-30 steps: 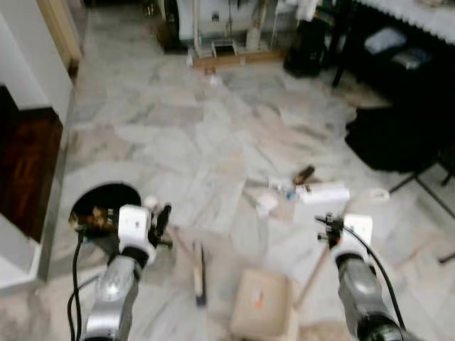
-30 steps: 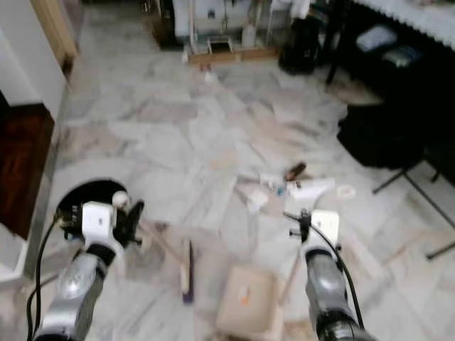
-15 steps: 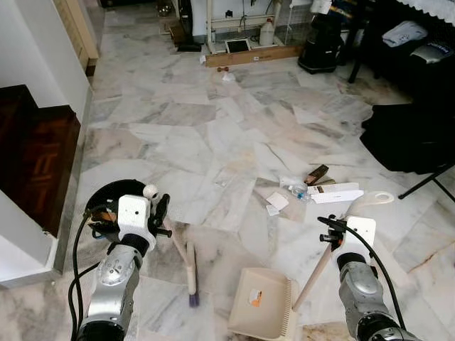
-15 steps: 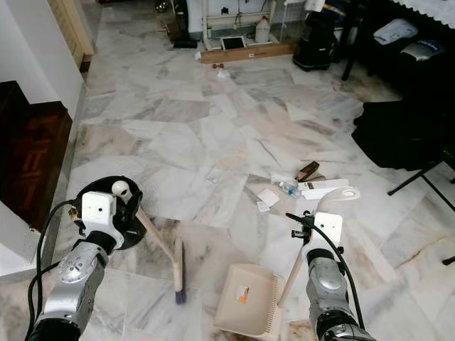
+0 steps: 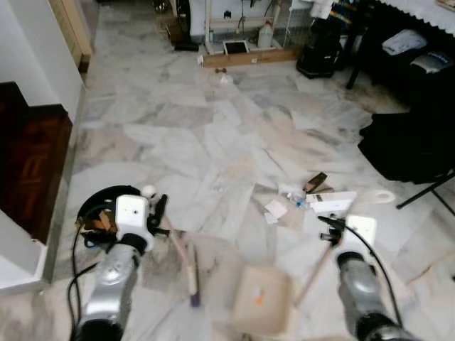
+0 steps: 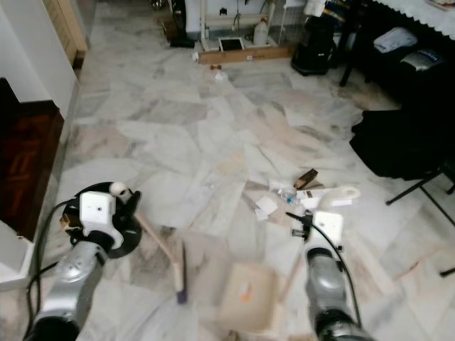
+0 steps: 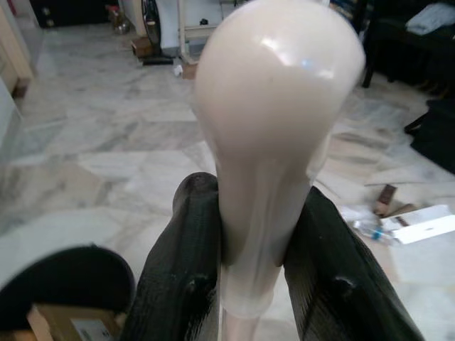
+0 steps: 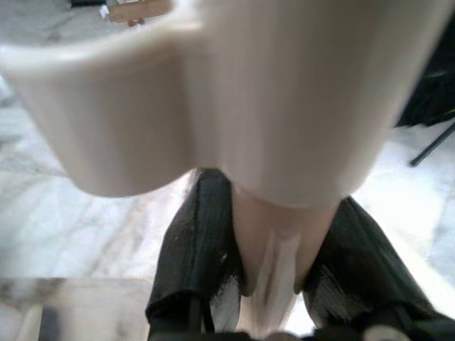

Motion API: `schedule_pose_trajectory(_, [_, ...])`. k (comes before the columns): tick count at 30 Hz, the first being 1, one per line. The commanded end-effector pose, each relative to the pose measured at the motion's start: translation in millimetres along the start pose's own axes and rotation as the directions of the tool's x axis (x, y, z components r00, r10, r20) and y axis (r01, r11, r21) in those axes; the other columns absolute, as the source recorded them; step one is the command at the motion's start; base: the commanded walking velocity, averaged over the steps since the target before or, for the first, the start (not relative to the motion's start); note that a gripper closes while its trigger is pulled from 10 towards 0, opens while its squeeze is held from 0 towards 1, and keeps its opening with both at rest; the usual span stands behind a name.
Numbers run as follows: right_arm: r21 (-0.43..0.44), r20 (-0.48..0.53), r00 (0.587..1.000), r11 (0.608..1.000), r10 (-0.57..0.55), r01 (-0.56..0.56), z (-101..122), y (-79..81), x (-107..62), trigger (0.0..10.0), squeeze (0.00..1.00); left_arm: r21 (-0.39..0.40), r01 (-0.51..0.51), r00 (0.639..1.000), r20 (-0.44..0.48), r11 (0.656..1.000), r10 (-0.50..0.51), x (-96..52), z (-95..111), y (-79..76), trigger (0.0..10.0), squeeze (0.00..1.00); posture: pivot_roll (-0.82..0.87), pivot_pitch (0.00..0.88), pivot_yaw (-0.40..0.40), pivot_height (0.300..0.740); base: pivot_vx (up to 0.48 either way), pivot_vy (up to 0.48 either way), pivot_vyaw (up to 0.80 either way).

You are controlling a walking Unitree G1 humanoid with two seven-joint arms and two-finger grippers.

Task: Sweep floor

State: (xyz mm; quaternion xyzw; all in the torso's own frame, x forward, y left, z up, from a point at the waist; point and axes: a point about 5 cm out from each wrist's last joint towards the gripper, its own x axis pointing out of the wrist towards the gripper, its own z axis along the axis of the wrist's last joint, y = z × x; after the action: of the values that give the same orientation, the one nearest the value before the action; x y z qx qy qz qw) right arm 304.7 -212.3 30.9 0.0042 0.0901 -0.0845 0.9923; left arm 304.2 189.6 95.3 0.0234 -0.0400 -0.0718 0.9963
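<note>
Left end effector [image 7: 252,245] is clamping the broom [image 5: 186,266] handle | right end effector [image 8: 274,266] is gripping the dustpan [image 5: 263,302] handle | litter [image 5: 313,195] is lying nearer than before, just beyond the dustpan | robot is closing in, sweep pending.

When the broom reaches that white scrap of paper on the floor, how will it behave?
The paper scrap looks thin and flat, so it probably slides or flutters rather than rolls. Being likely light, it may slip under the broom bristles on the smooth marble floor.

Two silver arms, each ending in a white box behind the black fingers [image 7: 183,284]; a black cable [image 5: 75,245] loops beside each wrist.
</note>
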Motion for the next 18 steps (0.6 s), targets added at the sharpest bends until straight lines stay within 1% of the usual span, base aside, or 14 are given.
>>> schedule_pose_trajectory(1, [-0.010,0.023,0.999,1.000,-0.025,0.026,5.7,-9.3,1.9,10.0,0.00,-0.001,0.015,0.999,0.051,1.000,-0.015,6.0,9.9,-5.0,10.0,0.00,0.03,0.076,0.013,0.740,0.364,0.000,0.00])
schedule_pose_trajectory(18, [-0.010,0.024,0.999,1.000,-0.023,0.023,6.5,-8.4,2.5,10.0,0.00,-0.003,0.013,0.998,0.062,1.000,-0.013,7.3,11.6,-6.1,10.0,0.00,0.03,0.077,0.009,0.740,0.366,0.000,0.00])
